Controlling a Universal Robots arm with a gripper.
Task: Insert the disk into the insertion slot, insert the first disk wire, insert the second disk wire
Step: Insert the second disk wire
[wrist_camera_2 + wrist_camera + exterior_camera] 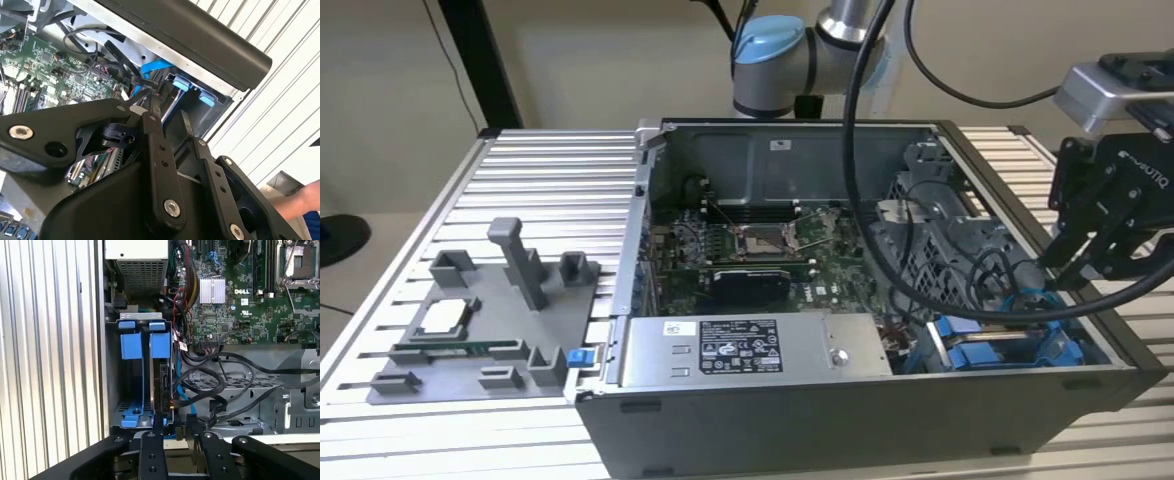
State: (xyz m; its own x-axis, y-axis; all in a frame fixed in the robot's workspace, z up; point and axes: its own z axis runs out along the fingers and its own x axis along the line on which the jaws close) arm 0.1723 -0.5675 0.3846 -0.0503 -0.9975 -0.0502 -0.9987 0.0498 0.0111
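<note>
Care counts here: the claw [175, 418] hangs partly open, gripping nothing I can make out, its tips near the black wire [197, 394] beside the disk [161, 347], seated edge-on in the slot [134, 316] just ahead, so any plug should go in square and straight.

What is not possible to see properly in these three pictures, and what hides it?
- First wrist view: the silver-grey hard disk in its blue plastic carrier stands edge-on in the grey metal drive bay, so its label face is hidden.
- Same view: the black claw covers the disk's end nearest it.
- Second wrist view: a person's hand is cut off by the picture's edge.
</note>
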